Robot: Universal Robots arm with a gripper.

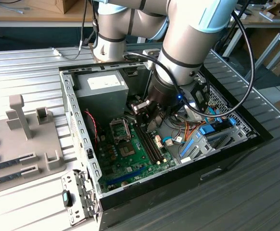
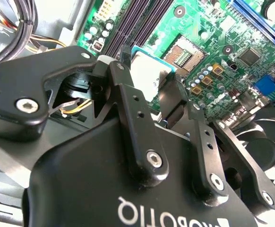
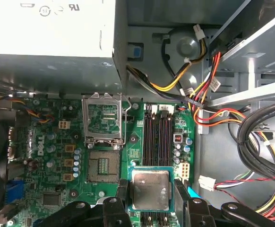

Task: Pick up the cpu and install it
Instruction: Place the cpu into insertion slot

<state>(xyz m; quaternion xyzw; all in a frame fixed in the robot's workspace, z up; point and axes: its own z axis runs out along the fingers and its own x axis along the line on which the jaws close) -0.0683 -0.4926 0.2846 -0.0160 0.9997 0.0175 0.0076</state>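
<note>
Inside the open black computer case (image 1: 226, 154), above the green motherboard (image 1: 130, 159), the black claw (image 3: 150, 196) of the grey robot arm (image 1: 188, 43) is held with the cpu, a small flat square chip with a silver-grey metal top and a thin green rim (image 3: 150, 190), pinched between its two fingers (image 3: 122, 191). In both wrist views the cpu (image 2: 149, 78) is seen gripped by opposite edges, lifted clear of the motherboard (image 2: 213, 56), with the claw (image 2: 151, 90) closed on it.

Relative to the motherboard's open square cpu socket (image 3: 102, 165), the held chip is placed just beside it, over the near ends of the long black memory slots (image 3: 158, 137). The socket's metal retaining frame (image 3: 102, 120) is seen folded back, lying just beyond the socket toward the grey power supply box (image 3: 52, 28). The socket contacts are left bare.

Bundles of yellow, red and black wires (image 3: 208, 94) are routed past the memory slots, on the side away from the socket. In the exterior view the case is seen resting on a ribbed grey metal table (image 1: 24, 77), with a grey parts fixture (image 1: 24, 139) lying close beside the case, at the exterior view's left.
</note>
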